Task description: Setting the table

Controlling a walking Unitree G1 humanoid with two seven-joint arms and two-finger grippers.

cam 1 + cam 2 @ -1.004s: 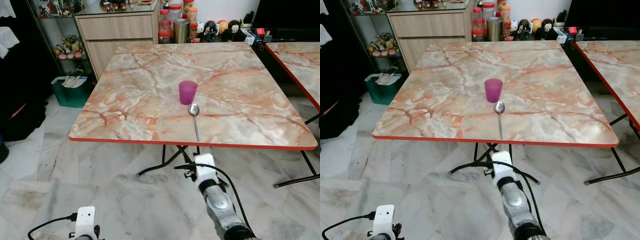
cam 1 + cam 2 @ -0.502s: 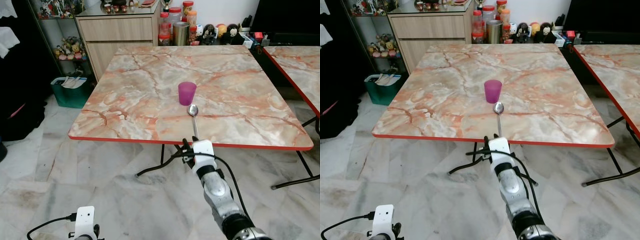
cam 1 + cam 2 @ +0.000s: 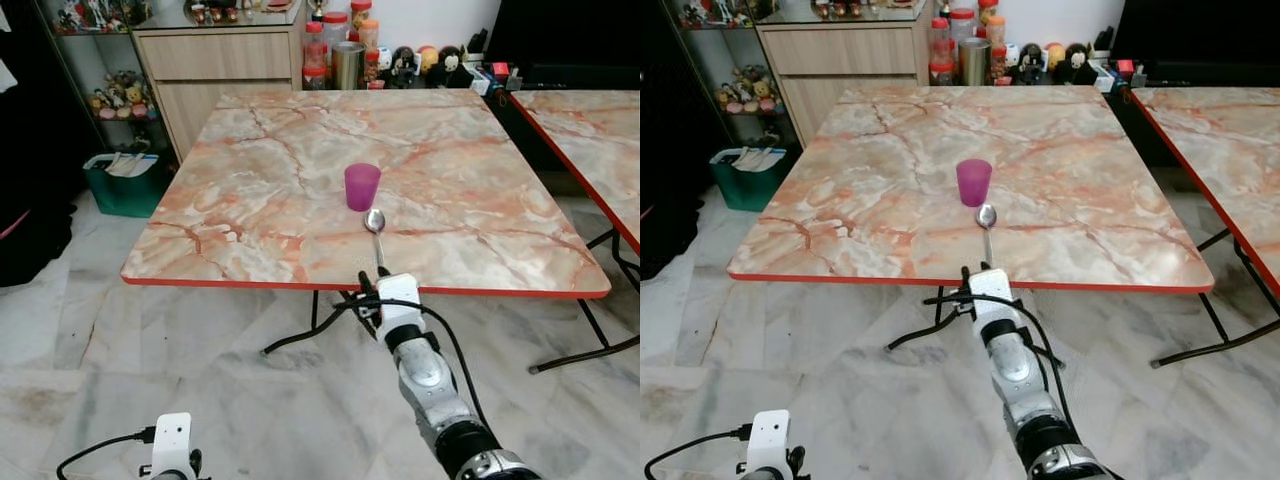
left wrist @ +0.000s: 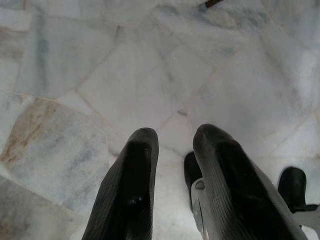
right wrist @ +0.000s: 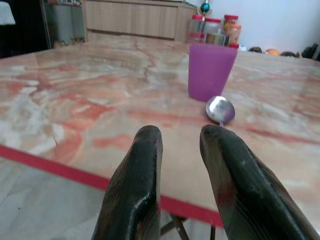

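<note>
The left gripper [image 4: 172, 165] hung low over the pale marble floor tiles [image 4: 75, 75], its two black fingers a little apart and holding nothing. The right gripper [image 5: 180, 150] was raised at the near red edge of the square pink-marbled table [image 3: 250, 190], its fingers likewise parted and empty, just short of the handle of the silver metal spoon [image 3: 376, 232]. The spoon lay flat on the tabletop, bowl pointing away from the robot. Just beyond the bowl stood the purple plastic cup [image 3: 361, 186], upright, near the table's middle. Jars [image 3: 340, 55] lined the far wall.
</note>
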